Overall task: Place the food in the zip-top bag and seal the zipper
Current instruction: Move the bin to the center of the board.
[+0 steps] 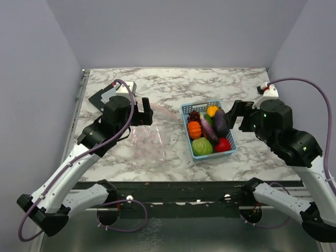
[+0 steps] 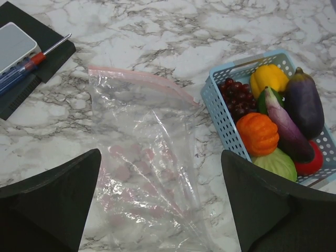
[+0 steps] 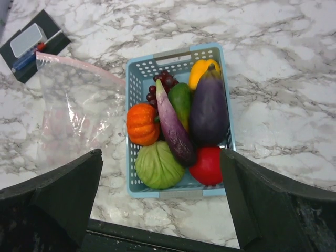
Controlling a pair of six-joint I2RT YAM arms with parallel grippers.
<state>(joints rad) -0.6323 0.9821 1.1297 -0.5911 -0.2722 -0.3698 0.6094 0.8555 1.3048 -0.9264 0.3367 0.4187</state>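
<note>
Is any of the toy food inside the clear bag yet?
No, every piece of food sits in the blue basket beside the clear bag.

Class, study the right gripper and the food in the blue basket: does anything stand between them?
Nothing visible does. The right gripper is open, the basket has no lid, and the food lies uncovered inside, with only the basket's walls around it.

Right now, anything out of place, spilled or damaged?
Nothing spilled or damaged. Food all sits in the blue basket; the clear bag lies flat beside it. Only stray: a black pad with a screwdriver by the bag's mouth.
</note>
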